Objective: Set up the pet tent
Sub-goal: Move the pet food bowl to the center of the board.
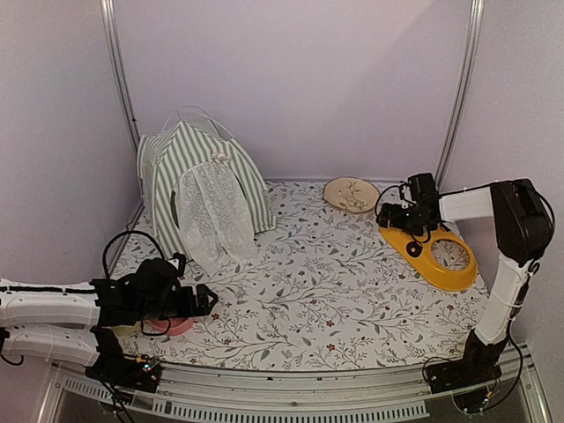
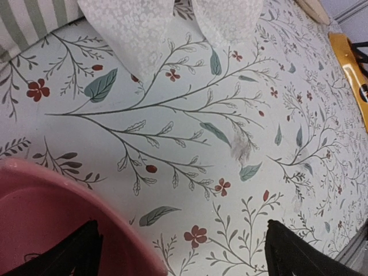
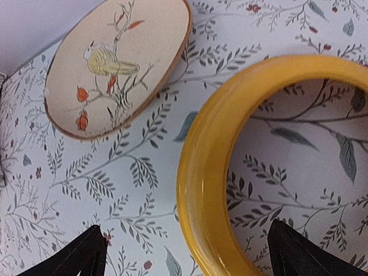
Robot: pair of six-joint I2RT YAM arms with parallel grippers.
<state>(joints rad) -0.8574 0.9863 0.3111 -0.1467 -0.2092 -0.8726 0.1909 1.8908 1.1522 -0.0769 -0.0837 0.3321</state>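
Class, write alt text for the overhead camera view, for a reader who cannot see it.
A green-and-white striped pet tent with a white lace curtain stands at the back left of a floral-patterned table. The left hand hangs over a pink bowl near left; the right hand is over a yellow ring-shaped tray, beside a bird-painted plate.

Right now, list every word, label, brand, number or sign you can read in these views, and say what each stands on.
None can be read in any view.
The oval plate shows only a painted bird on a branch, no lettering.
The pet tent, yellow ring and floral tablecloth carry no visible writing.
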